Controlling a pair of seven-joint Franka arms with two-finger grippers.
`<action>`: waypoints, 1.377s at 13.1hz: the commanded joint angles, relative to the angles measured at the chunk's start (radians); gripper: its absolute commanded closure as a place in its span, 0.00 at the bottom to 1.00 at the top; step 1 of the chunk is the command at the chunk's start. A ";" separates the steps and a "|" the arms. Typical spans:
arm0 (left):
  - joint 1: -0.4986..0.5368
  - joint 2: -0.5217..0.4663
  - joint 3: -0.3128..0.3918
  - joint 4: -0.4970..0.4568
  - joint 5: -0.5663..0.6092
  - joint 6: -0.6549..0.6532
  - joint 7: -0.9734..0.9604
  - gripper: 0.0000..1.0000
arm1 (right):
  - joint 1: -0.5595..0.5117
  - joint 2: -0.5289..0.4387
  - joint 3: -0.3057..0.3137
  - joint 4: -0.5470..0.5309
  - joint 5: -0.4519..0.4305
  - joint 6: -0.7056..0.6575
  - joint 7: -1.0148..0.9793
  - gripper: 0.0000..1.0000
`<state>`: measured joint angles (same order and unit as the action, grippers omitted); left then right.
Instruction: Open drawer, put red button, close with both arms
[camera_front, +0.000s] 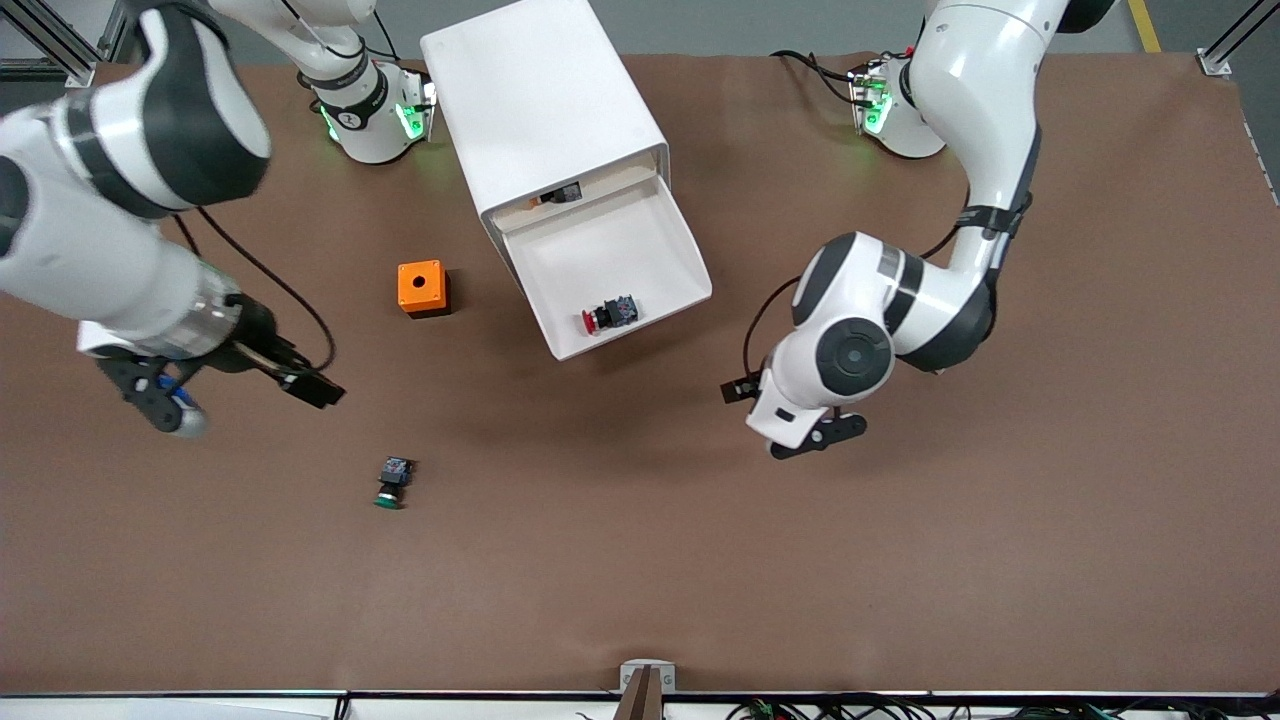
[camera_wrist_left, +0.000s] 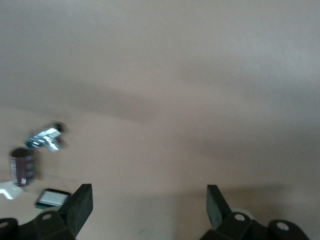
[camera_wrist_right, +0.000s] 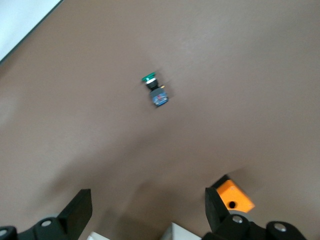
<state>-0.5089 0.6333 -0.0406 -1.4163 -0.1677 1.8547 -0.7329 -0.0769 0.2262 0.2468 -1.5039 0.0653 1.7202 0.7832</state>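
Note:
The red button lies on its side in the open white drawer, near its front wall. The drawer sticks out of a white cabinet. My left gripper is over bare table beside the drawer's front, toward the left arm's end. In the left wrist view it is open and empty over brown table. My right gripper is over the table at the right arm's end. In the right wrist view it is open and empty.
An orange box with a hole stands beside the drawer, toward the right arm's end; it also shows in the right wrist view. A green-capped button lies nearer the front camera; it also shows in the right wrist view.

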 joint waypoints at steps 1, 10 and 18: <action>-0.006 0.002 -0.070 -0.021 0.008 0.018 -0.064 0.00 | 0.066 -0.102 -0.168 -0.029 0.068 -0.074 -0.212 0.00; -0.166 0.036 -0.154 -0.018 -0.012 0.021 -0.298 0.00 | 0.077 -0.206 -0.282 -0.058 0.024 -0.125 -0.552 0.00; -0.287 0.057 -0.153 -0.023 -0.121 0.012 -0.373 0.00 | 0.066 -0.228 -0.256 -0.088 -0.059 -0.099 -0.633 0.00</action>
<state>-0.7793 0.6930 -0.1950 -1.4361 -0.2692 1.8655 -1.0750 -0.0049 0.0414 -0.0172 -1.5430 0.0298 1.6004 0.1973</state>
